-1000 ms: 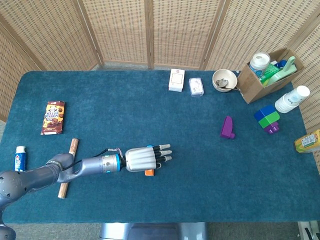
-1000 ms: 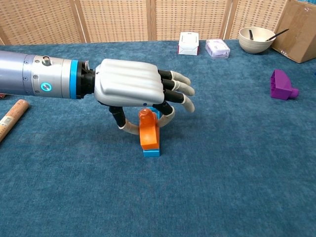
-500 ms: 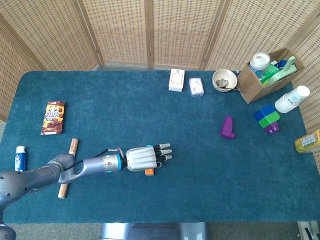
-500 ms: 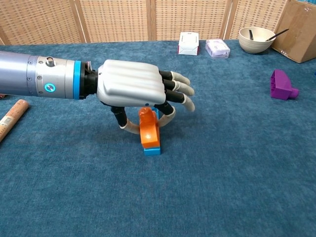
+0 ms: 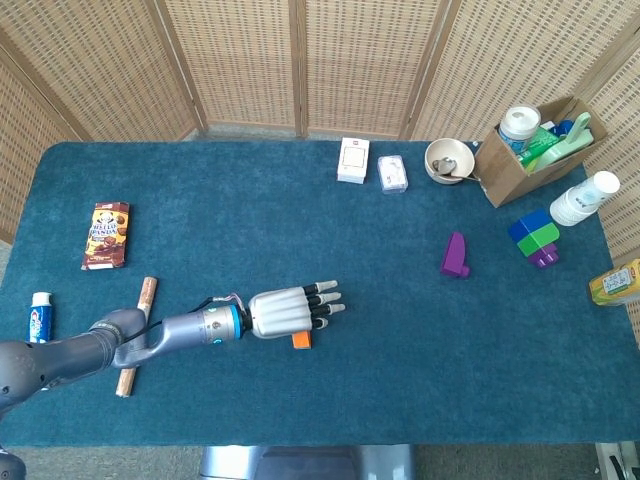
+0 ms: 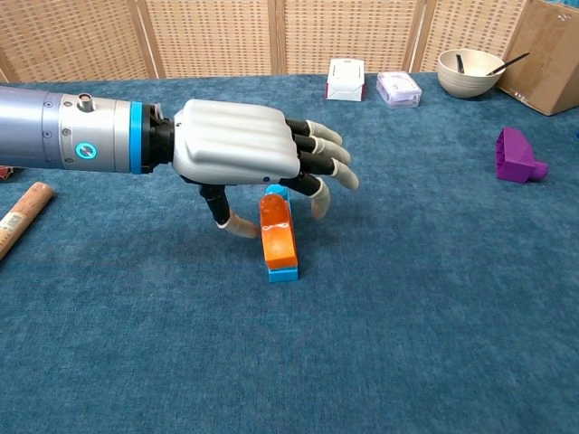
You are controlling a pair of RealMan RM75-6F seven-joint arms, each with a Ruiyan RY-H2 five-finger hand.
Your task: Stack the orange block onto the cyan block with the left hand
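Orange block [image 6: 278, 236] sits on cyan block [image 6: 282, 272] near table's front edge | your left hand [image 6: 242, 150] hovers, fingers spread, holding nothing | only withdrawal left

The left hand [image 6: 237, 140] has a smooth, ribbed, silvery shell. Below its fingers [image 6: 330, 167], the orange block [image 6: 278, 237] is glossy plastic. The table [image 6: 434, 298] wears matt, napped blue cloth.

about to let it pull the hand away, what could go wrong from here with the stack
The orange block sits on the cyan block, with the left hand spread just above it. A finger hangs right beside the block and the thumb on the other side; either could clip it and topple the stack. The orange block also looks slightly tilted, so it may not be seated.
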